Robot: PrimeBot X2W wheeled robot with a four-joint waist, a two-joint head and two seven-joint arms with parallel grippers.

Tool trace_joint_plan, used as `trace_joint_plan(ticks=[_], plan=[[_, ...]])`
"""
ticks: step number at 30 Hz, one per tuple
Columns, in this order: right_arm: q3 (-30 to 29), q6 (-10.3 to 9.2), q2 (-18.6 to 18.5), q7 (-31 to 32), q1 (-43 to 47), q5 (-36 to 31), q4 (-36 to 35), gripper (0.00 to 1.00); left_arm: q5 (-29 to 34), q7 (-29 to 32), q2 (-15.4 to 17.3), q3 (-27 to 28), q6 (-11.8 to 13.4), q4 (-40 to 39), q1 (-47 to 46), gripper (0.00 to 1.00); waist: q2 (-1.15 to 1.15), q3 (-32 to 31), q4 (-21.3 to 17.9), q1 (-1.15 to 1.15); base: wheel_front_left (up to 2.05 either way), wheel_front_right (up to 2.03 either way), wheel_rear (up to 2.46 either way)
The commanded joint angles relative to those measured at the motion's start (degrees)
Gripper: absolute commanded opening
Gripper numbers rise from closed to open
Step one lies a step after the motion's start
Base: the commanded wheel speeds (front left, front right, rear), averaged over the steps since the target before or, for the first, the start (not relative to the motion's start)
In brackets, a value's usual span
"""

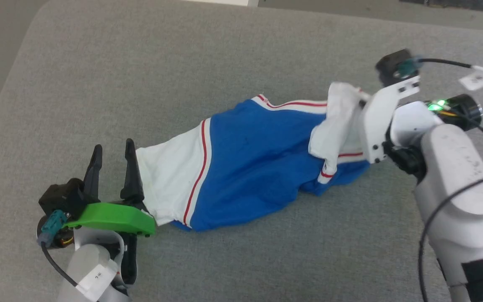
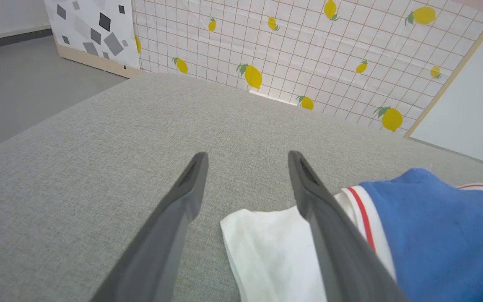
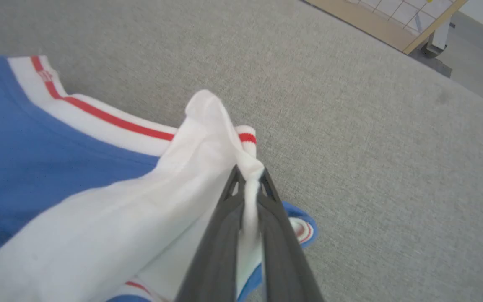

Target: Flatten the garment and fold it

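Observation:
The garment [image 1: 250, 161], a royal-blue T-shirt with white sleeves and red-and-white trim, lies bunched lengthwise across the grey cushion [image 1: 183, 63]; no print is visible. My left gripper [image 1: 111, 151] stands open at its left end, the right finger [image 2: 321, 209] hanging above the edge of the white sleeve [image 2: 266, 251], the left finger [image 2: 178, 209] above bare cushion. My right gripper [image 3: 247, 178] is shut on the other white sleeve [image 3: 141, 218], lifting it off the cushion. In the head view its fingers are hidden behind the white bracket [image 1: 377, 121].
The cushion's rounded edge [image 1: 11, 84] curves away at the left, with floor beyond. A lemon-patterned panel [image 2: 308, 50] stands past the far edge. Black cables [image 1: 451, 63] trail from the right wrist. Bare cushion lies above and below the shirt.

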Motion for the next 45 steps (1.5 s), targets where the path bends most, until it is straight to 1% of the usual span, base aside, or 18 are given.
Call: trace_joint_plan(ticks=[1,3,6,9,13,14,15,16,18,22,26,28,29,34,38,41,42,45], plan=[[-0.4,-0.09,-0.7,-1.5,1.7,1.4,-2.0,0.00,0.5,-0.4,-0.5,0.2,-0.4,0.1,0.2,1.00,0.00,-2.1,-1.5,0.00,0.00,0.00,0.00],[-1.3,-0.09,-1.8,-3.5,4.6,3.3,-5.9,0.00,0.4,-0.4,-0.7,0.3,-0.4,0.3,0.6,1.00,0.00,-3.3,-2.2,0.00,0.00,0.00,0.00],[-4.9,-0.09,-4.3,-5.2,14.1,6.3,-15.2,0.00,0.2,-0.4,-0.9,0.5,-0.4,1.1,1.6,1.00,0.00,-5.4,-3.5,0.00,0.00,0.00,0.00],[-8.7,-0.09,-5.5,-3.5,24.6,7.4,-21.6,0.00,0.1,-0.4,-1.1,0.2,-0.4,1.8,2.1,1.00,0.00,-6.3,-4.0,0.00,0.00,0.00,0.00],[-11.3,-0.09,-4.5,0.9,36.2,9.2,-26.8,0.00,-0.3,-0.4,-1.3,-0.2,-0.2,2.4,2.6,1.00,0.00,-6.9,-4.5,0.00,0.00,0.00,0.00],[-11.5,-0.09,-4.1,1.8,38.0,9.6,-27.5,0.10,-0.4,-0.4,-1.3,-0.3,-0.2,2.6,2.8,1.00,0.00,-7.0,-4.6,0.00,0.00,0.00,0.00],[-11.8,-0.09,-3.5,2.4,39.5,10.3,-28.4,0.96,-0.5,-0.4,-1.3,-0.4,-0.2,2.9,2.9,1.00,0.00,-7.1,-4.8,0.00,0.00,0.00,0.00],[-12.0,-0.09,-3.1,2.6,40.2,10.8,-29.1,1.00,-0.6,-0.4,-1.3,-0.4,-0.2,3.1,3.0,1.00,0.00,-7.3,-4.9,0.00,0.00,0.00,0.00],[-13.6,-0.09,-2.0,1.8,40.9,11.6,-30.5,1.00,-0.8,-0.2,-1.2,-0.5,-0.2,3.5,3.1,1.00,0.00,-7.6,-5.1,0.00,0.00,0.00,0.00],[-20.9,-0.09,1.7,-3.2,39.6,13.3,-33.6,1.00,-1.2,0.5,-1.1,-0.7,-0.2,3.3,3.0,1.00,0.00,-8.5,-5.5,0.00,0.00,0.00,0.00],[-27.2,-0.09,3.6,-6.9,38.2,12.6,-35.6,1.00,-0.9,4.5,-0.6,-2.7,-1.1,1.9,-0.2,1.00,0.00,-8.6,-6.7,0.00,0.00,0.00,0.00],[-28.8,-0.09,3.9,-7.5,37.8,12.2,-35.9,1.00,-0.3,8.4,-0.2,-4.9,-1.8,1.5,-3.0,1.00,0.00,-8.2,-7.6,0.00,0.00,0.00,0.00],[-29.5,-0.09,4.1,-8.0,37.6,12.3,-35.3,1.00,0.9,17.2,0.0,-8.7,-2.4,2.8,-8.0,1.00,0.00,-7.5,-9.1,0.00,0.00,0.00,0.00],[-27.7,-0.09,4.1,-8.9,37.4,14.3,-33.7,1.00,4.4,34.4,1.9,-12.9,-0.5,11.1,-15.6,1.00,0.00,-5.7,-12.0,0.00,0.00,0.00,0.00],[-25.5,-0.09,4.1,-9.9,37.0,15.1,-32.9,1.00,7.3,42.3,4.6,-14.4,0.8,18.6,-21.2,1.00,0.00,-3.8,-14.7,0.00,0.00,0.00,0.00],[-25.0,-0.09,4.1,-10.4,36.7,15.3,-32.7,1.00,7.0,47.4,5.1,-15.3,-0.4,22.9,-22.5,1.00,0.00,-3.0,-15.5,0.00,0.00,0.00,0.00],[-24.9,-0.09,4.1,-10.6,36.6,15.3,-32.6,1.00,6.6,48.2,5.1,-15.3,-0.8,23.7,-22.7,0.00,0.00,-2.9,-15.6,0.00,0.00,0.00,0.00],[-25.2,-0.09,4.1,-11.1,36.6,15.2,-32.5,1.00,5.0,46.6,4.8,-13.7,-0.3,24.0,-23.5,0.00,0.00,-2.5,-15.2,0.00,0.00,0.00,0.00]])
